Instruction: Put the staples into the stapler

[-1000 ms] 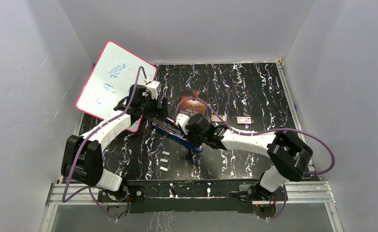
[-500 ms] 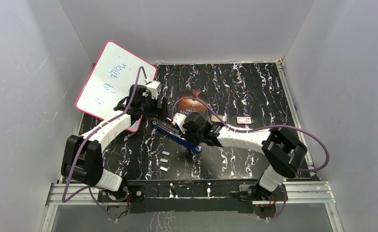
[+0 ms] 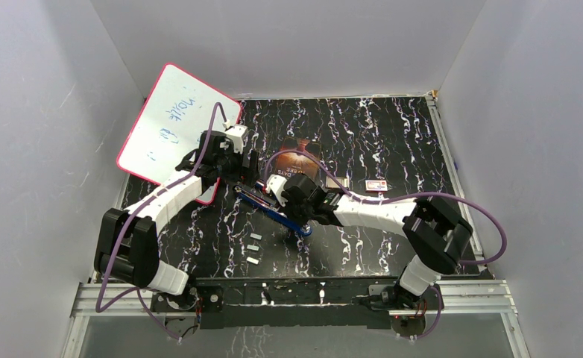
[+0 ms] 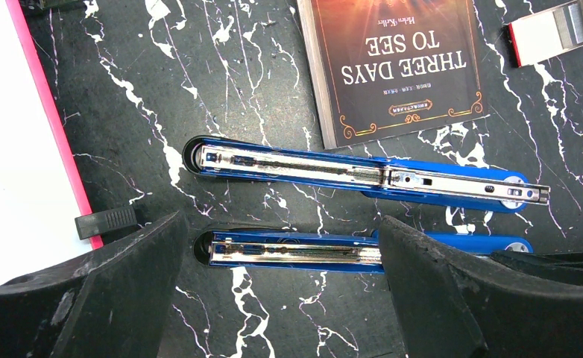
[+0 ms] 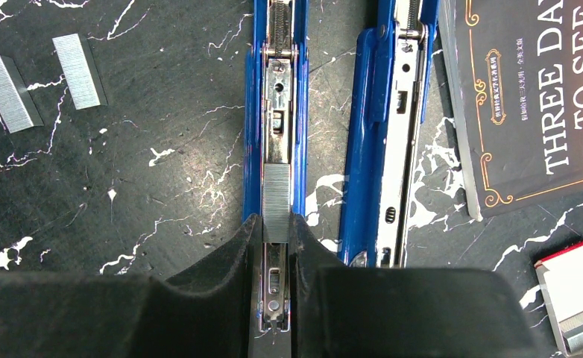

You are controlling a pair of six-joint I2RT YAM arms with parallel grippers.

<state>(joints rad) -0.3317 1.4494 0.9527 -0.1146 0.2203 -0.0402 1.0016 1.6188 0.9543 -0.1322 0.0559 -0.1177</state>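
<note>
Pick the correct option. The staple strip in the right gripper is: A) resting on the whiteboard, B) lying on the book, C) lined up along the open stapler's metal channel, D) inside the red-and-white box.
C: in the right wrist view, the right gripper pinches the staple strip in line with the metal channel of the blue stapler.

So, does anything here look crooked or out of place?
Nothing damaged. The whiteboard sits askew at the far left, seemingly propped against the wall, and three staples lie loose beside the opened stapler.
</note>
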